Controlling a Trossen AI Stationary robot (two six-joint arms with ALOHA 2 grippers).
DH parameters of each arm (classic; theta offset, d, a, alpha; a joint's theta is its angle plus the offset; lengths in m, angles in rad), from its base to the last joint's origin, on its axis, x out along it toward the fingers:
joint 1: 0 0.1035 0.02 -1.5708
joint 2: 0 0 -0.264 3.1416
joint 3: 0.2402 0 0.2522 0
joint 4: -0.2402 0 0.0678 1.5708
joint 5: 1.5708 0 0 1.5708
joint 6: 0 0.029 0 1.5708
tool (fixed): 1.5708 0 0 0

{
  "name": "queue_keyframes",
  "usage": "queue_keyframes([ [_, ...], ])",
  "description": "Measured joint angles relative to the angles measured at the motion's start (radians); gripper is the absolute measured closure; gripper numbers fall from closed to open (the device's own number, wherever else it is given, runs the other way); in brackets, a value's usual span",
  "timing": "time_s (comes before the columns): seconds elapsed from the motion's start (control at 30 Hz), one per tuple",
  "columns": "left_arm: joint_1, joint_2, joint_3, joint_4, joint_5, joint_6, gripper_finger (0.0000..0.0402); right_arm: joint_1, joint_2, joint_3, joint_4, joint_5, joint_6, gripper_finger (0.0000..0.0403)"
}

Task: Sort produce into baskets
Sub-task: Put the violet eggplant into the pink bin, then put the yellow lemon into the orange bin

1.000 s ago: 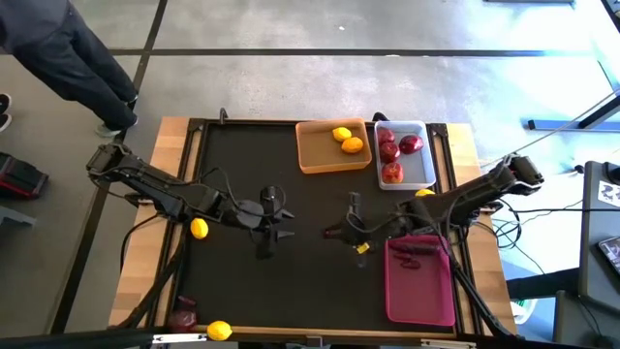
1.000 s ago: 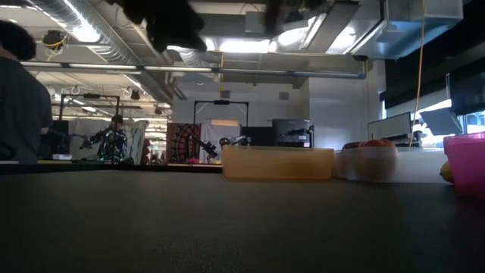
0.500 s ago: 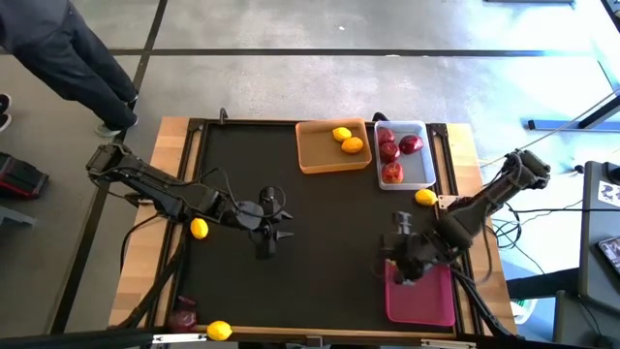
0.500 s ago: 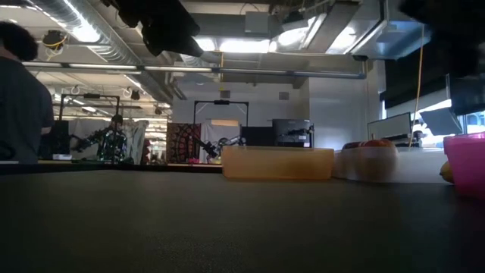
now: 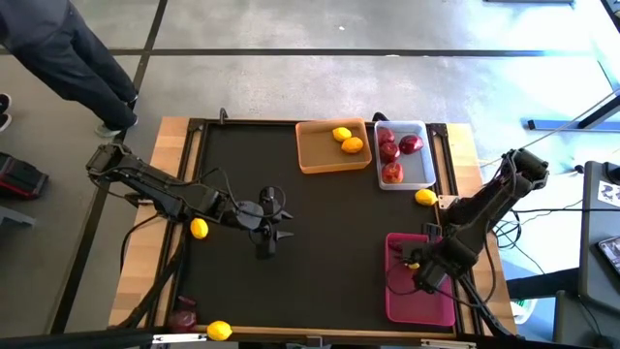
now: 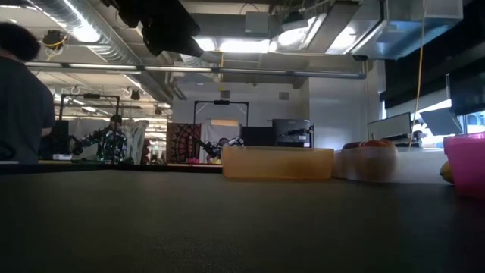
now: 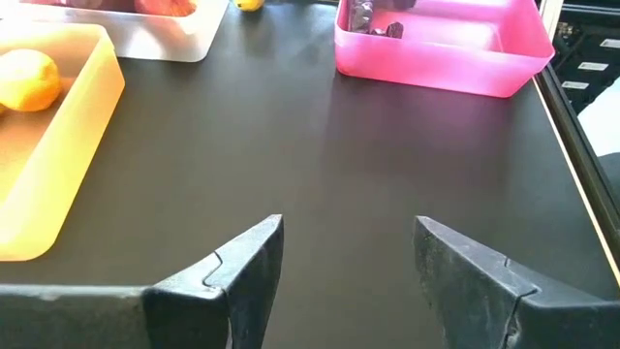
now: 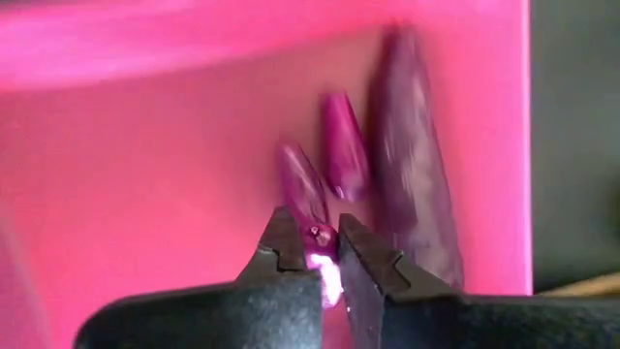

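Note:
My right gripper [image 5: 417, 264] hangs over the far end of the pink basket [image 5: 426, 305], pointing down and shut on a small dark purple piece [image 8: 300, 184]. Three more dark purple pieces [image 8: 412, 194] lie on the basket's floor. My left gripper [image 5: 266, 242] hovers open above the table's middle, nothing between its fingers [image 7: 254, 262]. The orange basket [image 5: 315, 155] holds a lemon [image 5: 341, 134] and an orange citrus [image 5: 353, 145]. The white basket [image 5: 417, 174] holds red apples [image 5: 389, 151]. Loose lemons lie on the table [image 5: 199, 229], [image 5: 220, 330], [image 5: 424, 197]. My right gripper pinches the near end [image 8: 316, 233] of the small dark purple piece between its two fingertips, coming from above and pointing down. The piece hangs below the fingers over the pink basket's floor; whether its lower end touches the floor, I cannot tell.
A dark red item [image 5: 182, 315] lies at the table's near left corner. The orange and white baskets stand side by side at the far edge. A person [image 5: 58, 48] stands beyond the far left corner. The dark mat [image 5: 320, 281] between the arms is bare.
My right gripper has swung from the table's middle toward the right and near edges, over the pink basket. It has sunk and tipped from slanting to pointing down, and has stayed shut.

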Motion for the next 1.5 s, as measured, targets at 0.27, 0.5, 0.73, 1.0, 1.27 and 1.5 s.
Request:
queue_keyframes([
  [0.27,0.000,0.000,0.000,0.000,-0.001,0.001,0.0178,0.010,0.000,-0.170,0.073,-0.081,0.085,0.0391],
  [0.5,0.000,0.000,0.000,0.000,-0.002,0.001,0.0178,0.009,0.000,-0.214,0.119,-0.125,0.140,0.0374],
  [0.73,0.000,0.000,0.000,0.000,-0.004,0.001,0.0178,0.009,0.001,-0.204,0.110,-0.125,0.136,0.0290],
  [1.0,0.000,0.000,0.000,0.000,-0.004,0.000,0.0178,0.009,0.000,-0.019,0.035,-0.039,0.080,0.0247],
  [1.27,0.000,-0.010,0.014,-0.100,-0.004,-0.024,0.0178,0.009,0.000,0.145,0.089,0.392,-0.132,0.0247],
  [1.5,-0.023,-0.024,0.084,-0.458,0.022,-0.248,0.0184,-0.016,0.000,0.152,0.289,0.620,-0.426,0.0247],
])
